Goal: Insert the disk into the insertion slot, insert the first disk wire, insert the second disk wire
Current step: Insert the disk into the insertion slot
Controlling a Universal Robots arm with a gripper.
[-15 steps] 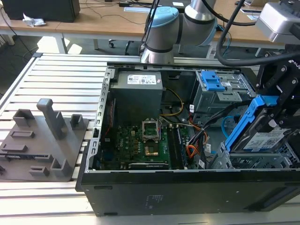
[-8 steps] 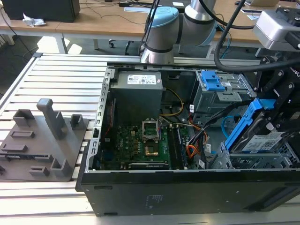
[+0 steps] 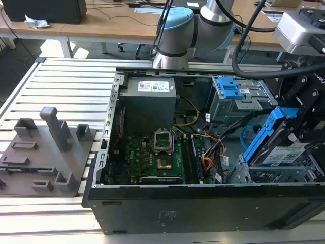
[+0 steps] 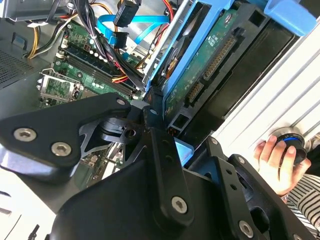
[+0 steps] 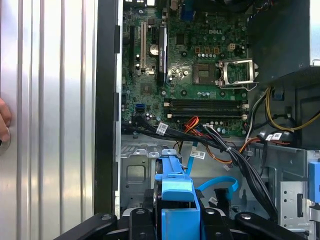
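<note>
Slatted table [image 3: 61, 81], disk [image 3: 282, 154] above insertion slot [image 3: 264, 177]

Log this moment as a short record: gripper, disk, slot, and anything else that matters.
gripper: shut on the disk's blue carrier
disk: tilted, above the insertion slot, not lying flat in it
insertion slot: perforated cage at the exterior view's right end of the open case
blue cable: curls inside the case near the disk
hand: a person's, on a knob outside the case
</note>
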